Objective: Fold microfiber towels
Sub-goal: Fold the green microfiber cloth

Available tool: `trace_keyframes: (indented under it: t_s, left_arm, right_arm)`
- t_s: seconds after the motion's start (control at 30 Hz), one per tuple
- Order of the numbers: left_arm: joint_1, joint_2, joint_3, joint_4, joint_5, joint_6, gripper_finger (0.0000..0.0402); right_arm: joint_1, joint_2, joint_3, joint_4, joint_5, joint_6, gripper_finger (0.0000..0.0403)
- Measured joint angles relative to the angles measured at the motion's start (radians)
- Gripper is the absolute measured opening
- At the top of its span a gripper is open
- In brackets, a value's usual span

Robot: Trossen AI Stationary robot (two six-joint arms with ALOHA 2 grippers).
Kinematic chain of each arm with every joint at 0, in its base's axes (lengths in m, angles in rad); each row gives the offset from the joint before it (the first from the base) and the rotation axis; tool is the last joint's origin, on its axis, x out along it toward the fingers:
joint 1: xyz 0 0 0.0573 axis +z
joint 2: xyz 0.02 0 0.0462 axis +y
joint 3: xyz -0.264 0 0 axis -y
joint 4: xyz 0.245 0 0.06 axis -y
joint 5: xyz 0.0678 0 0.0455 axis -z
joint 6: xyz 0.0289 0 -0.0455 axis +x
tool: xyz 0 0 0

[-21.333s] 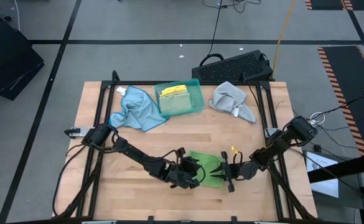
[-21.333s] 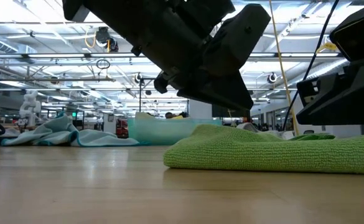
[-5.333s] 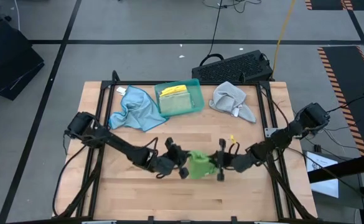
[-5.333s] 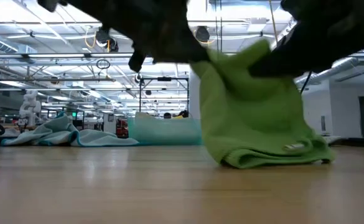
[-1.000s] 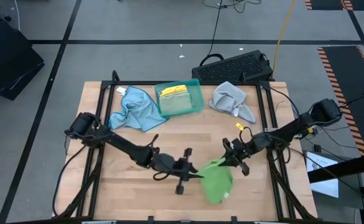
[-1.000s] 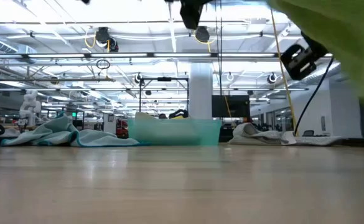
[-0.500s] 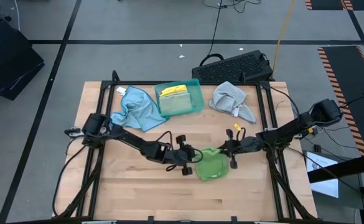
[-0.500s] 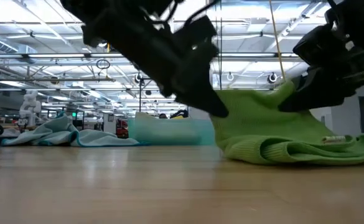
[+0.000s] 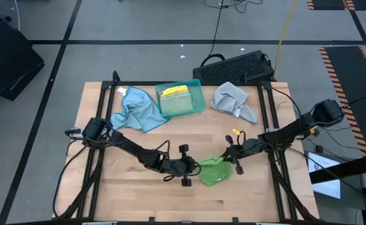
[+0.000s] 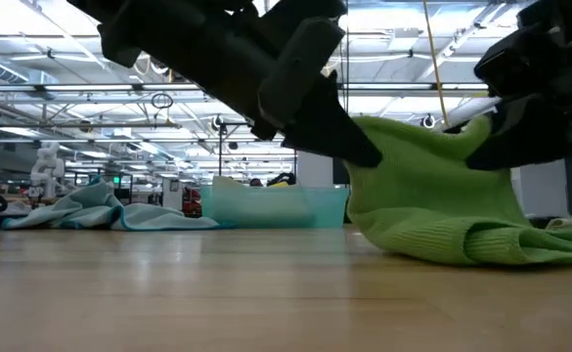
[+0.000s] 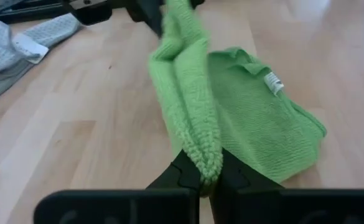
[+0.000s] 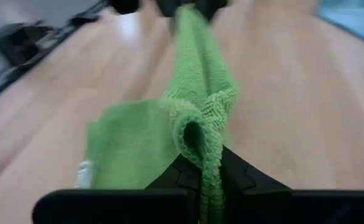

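Note:
A green microfiber towel (image 9: pixel 213 172) is strung between my two grippers at the table's middle, and its lower part lies on the wood (image 10: pixel 481 240). My left gripper (image 9: pixel 197 166) is shut on its left end and my right gripper (image 9: pixel 228 157) is shut on its right end. A light blue towel (image 9: pixel 136 109) lies crumpled at the far left. A grey towel (image 9: pixel 234 100) lies at the far right. A yellow towel (image 9: pixel 175 92) lies in the teal tray (image 9: pixel 196 87). My left gripper pinches the bunched upper edge of the green towel at its left end (image 11: pixel 201 158) between its two fingers, several layers. The fingers come slanting down from the table's left, along the edge. That edge runs fairly taut to the other gripper; the rest droops onto the table. My right gripper pinches a folded-over bunch of the towel's upper edge at its right end (image 12: pixel 197 146) between its two fingers. The fingers come slanting down from the table's right, along the edge. The towel's body (image 12: pixel 129 152) falls from the held edge onto the table.
The teal tray stands at the far middle, between the blue and the grey towel. A black case with a handle lies beyond the table's far edge, right of the middle. Bare wood runs along the near edge (image 9: pixel 170 200).
Both grippers have gone down and tipped more level, each still shut on the green towel. The towel's hanging part, which had swung toward the near edge, has come down onto the table and lies bunched below the held edge.

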Motion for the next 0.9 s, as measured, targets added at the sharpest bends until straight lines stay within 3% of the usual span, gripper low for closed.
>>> trace_keyframes:
  t_s: [0.37,0.67,0.9]
  left_arm:
    - [-0.038,0.086,0.000,0.159,0.012,-0.032,0.0009]
    - [-0.055,0.087,0.000,0.183,0.078,-0.096,0.0008]
    - [-0.056,0.087,0.000,0.176,0.030,-0.073,0.0015]
  right_arm:
    - [0.100,0.043,0.000,0.007,-0.001,0.089,0.0013]
    - [0.159,0.123,-0.005,0.095,0.000,0.140,0.0013]
    - [0.154,0.145,-0.006,0.100,0.040,0.112,0.0013]
